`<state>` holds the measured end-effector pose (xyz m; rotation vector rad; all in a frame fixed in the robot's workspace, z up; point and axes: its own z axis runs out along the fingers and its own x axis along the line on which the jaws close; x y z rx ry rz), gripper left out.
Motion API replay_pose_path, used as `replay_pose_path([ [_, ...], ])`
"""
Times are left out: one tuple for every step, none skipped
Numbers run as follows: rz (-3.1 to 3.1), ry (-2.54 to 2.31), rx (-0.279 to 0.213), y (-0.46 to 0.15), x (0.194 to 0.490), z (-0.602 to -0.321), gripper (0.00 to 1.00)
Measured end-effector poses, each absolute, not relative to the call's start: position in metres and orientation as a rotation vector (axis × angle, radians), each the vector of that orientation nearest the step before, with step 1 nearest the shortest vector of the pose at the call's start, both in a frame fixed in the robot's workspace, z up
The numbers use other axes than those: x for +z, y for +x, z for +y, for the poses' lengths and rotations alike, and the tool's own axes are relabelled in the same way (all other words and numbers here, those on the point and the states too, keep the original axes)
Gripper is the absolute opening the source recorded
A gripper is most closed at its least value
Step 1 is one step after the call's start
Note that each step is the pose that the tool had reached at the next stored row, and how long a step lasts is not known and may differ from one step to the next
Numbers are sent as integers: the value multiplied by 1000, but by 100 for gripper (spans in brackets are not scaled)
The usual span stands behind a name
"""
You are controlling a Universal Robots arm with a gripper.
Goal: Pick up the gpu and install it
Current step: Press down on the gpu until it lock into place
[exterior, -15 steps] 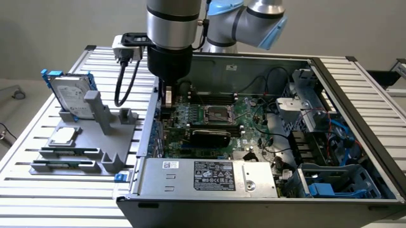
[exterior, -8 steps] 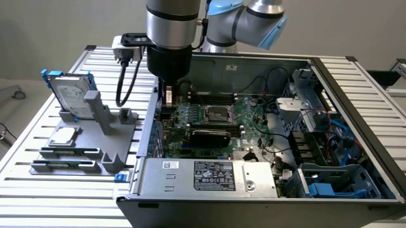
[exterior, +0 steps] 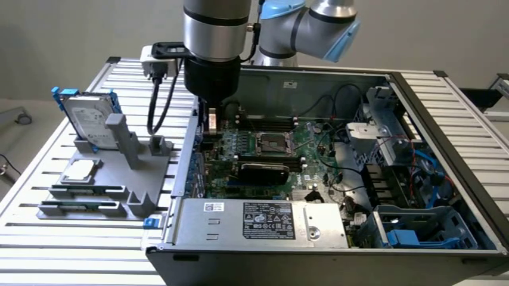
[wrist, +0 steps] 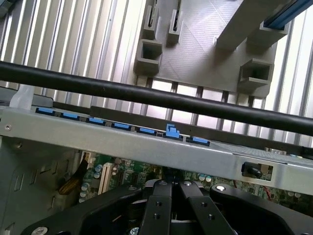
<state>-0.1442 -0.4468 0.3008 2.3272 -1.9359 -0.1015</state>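
Closest to us, the hand has its black fingers pressed tight together. It sits low inside the open computer case, right against the rear wall with the blue tabs. A thin dark card, the gpu, sits in its slot on the motherboard, apart from the hand, which holds nothing; we make out little of it. The grey holder stands well apart on the slatted surface.
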Motion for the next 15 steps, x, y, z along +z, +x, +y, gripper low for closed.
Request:
replay_pose_path([
  [-1933, 2329, -101, -144, 301, -447, 11],
  [-1932, 2330, -101, -144, 301, -447, 11],
  [-1931, 2331, -101, -144, 301, -447, 11],
  [-1931, 2332, -101, -144, 302, -447, 11],
  [-1932, 2334, -102, -144, 303, -447, 11],
  [-1932, 2335, -103, -144, 304, -447, 11],
  [-1932, 2334, -104, -144, 307, -447, 11],
  [-1930, 2333, -104, -144, 310, -447, 11],
  [-1930, 2332, -104, -143, 313, -447, 11],
  [-1930, 2332, -105, -143, 315, -447, 11],
  [-1929, 2332, -105, -143, 317, -447, 11],
  [-1929, 2332, -105, -143, 317, -447, 11],
  [-1929, 2332, -105, -142, 317, -447, 11],
  [-1929, 2332, -105, -141, 317, -447, 11],
  [-1928, 2332, -105, -140, 317, -447, 11],
])
